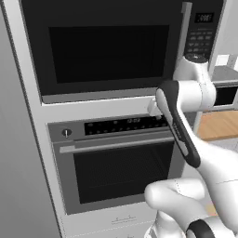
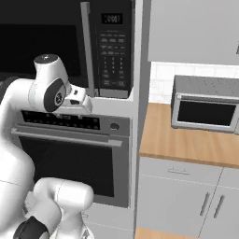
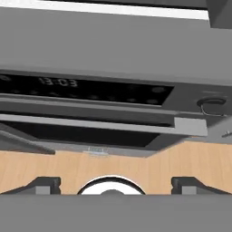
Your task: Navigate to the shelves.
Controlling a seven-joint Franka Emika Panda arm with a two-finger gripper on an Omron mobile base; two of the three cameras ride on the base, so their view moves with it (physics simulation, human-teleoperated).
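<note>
Hand (image 3: 116,185), fingertips apart and empty, faces the wall oven (image 2: 70,154); bench (image 2: 186,142) runs rightward, so shelves likely lie off that way.

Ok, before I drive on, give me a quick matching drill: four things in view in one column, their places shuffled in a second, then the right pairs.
Things:
1. microwave
2. wall oven
3. toaster oven
4. gripper

Places:
A. on the wooden countertop, right of the tall unit
B. built in at the top of the tall unit
C. facing the oven's control strip, fingers apart
D. built in below the microwave

Pairs: 1-B, 2-D, 3-A, 4-C
</note>
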